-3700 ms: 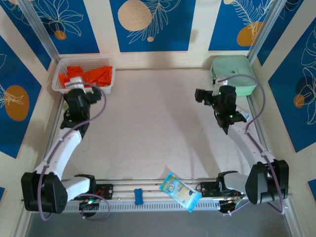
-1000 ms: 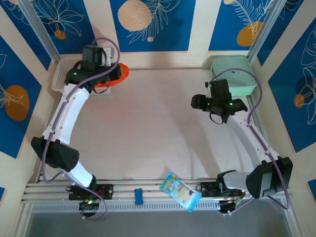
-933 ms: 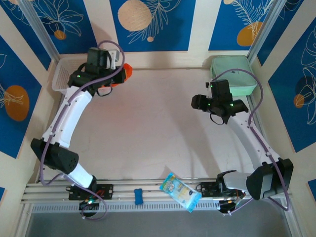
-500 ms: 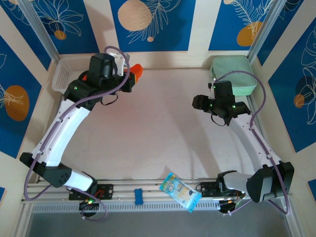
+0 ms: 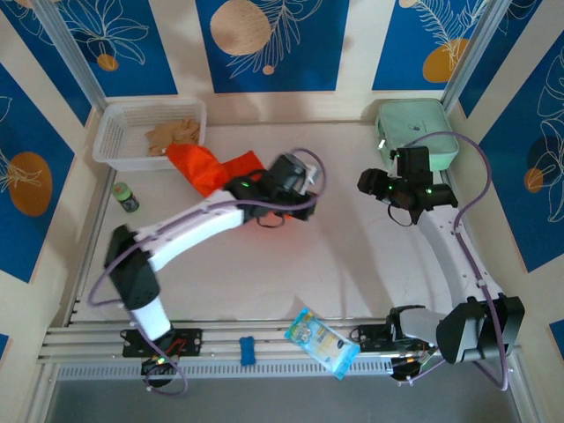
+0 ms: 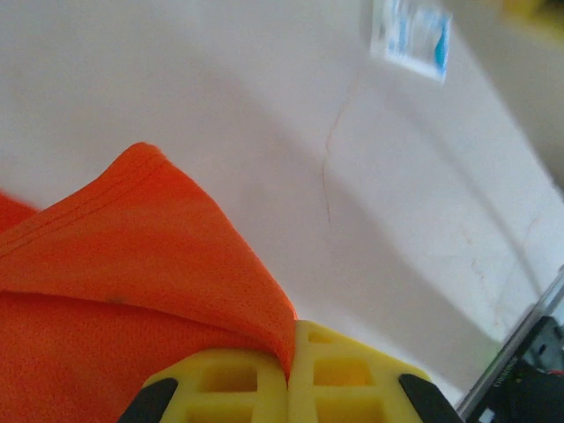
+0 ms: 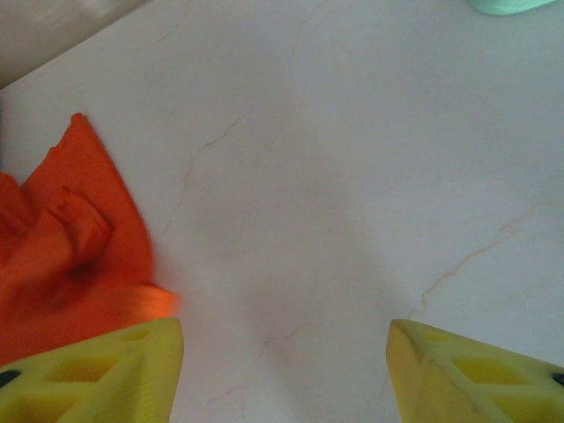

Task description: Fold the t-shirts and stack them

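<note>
One narrow fold of the orange-red t-shirt [image 5: 207, 167] is all my left gripper [image 6: 288, 374] has, its yellow fingers pressed together on a stitched edge. The rest of the cloth lies bunched on the table [image 5: 291, 273], trailing off toward ten o'clock from that gripper and ending near the white basket [image 5: 113, 132] in the ten o'clock corner. My right gripper [image 7: 284, 335] hangs spread and empty over bare table, with the shirt's nearest corner off toward nine o'clock from it. The weak point, as I judge it, is the pinch: so little thin fabric could slide out under a pull, and the shirt would drop in a heap that is hard to read. The far end could also catch the basket rim and tip the basket, which has some beige cloth [image 5: 172, 134] in it. A low sweep of my left arm could knock over the small green jar [image 5: 128, 196] at nine o'clock. If my right gripper closes on the crumpled middle and not on a true corner, the shirt will twist between my arms and never lie flat enough to fold. The mint-green case [image 5: 419, 132] at two o'clock sits well apart.
</note>
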`<state>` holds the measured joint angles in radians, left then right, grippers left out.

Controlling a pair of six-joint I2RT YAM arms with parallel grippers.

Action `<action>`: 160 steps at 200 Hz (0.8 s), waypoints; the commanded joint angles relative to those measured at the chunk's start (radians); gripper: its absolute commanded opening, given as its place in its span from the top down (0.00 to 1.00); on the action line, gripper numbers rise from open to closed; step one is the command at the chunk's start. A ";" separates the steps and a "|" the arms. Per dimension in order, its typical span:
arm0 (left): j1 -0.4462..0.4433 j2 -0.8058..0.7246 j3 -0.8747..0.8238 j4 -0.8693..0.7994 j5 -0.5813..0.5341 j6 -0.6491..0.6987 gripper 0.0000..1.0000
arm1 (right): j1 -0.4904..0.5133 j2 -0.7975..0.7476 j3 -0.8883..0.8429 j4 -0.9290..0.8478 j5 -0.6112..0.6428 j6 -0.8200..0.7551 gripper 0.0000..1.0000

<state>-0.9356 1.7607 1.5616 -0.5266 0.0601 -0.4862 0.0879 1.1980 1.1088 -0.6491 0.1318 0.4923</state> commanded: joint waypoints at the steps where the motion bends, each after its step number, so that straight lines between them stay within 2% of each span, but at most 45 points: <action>1: -0.073 0.104 -0.012 0.162 0.036 -0.089 1.00 | -0.031 -0.037 -0.018 -0.054 -0.001 0.030 0.37; 32: -0.125 0.209 0.008 0.242 0.087 -0.130 1.00 | -0.076 -0.051 -0.024 -0.101 -0.004 0.035 0.36; 37: -0.127 0.214 0.013 0.245 0.100 -0.129 0.88 | -0.082 -0.055 -0.024 -0.112 -0.004 0.034 0.36; 44: -0.129 0.215 0.018 0.246 0.113 -0.127 0.65 | -0.092 -0.061 -0.022 -0.125 -0.004 0.035 0.36; 51: -0.129 0.206 0.019 0.242 0.115 -0.121 0.47 | -0.102 -0.064 -0.020 -0.137 -0.006 0.037 0.36; 64: -0.129 0.168 0.019 0.215 0.091 -0.089 0.27 | -0.124 -0.069 -0.014 -0.167 -0.009 0.046 0.36; 71: -0.129 0.143 0.025 0.179 0.057 -0.067 0.22 | -0.137 -0.070 -0.012 -0.183 -0.013 0.054 0.36; 100: -0.108 0.058 0.104 -0.086 -0.171 -0.002 0.16 | -0.161 -0.069 -0.048 -0.194 -0.094 0.105 0.36; 121: -0.030 0.045 0.134 -0.251 -0.294 -0.019 0.17 | -0.148 -0.065 -0.131 -0.131 -0.191 0.170 0.36; 131: 0.029 0.044 0.106 -0.262 -0.291 -0.033 0.19 | -0.128 -0.058 -0.175 -0.086 -0.214 0.206 0.35; 160: 0.210 0.090 0.035 -0.151 -0.157 -0.043 0.25 | -0.042 0.021 -0.232 -0.003 -0.208 0.270 0.35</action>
<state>-0.8566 1.7947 1.6520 -0.6445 -0.1165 -0.5220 -0.0116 1.1610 0.9073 -0.7311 -0.0151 0.6739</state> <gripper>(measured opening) 0.758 0.644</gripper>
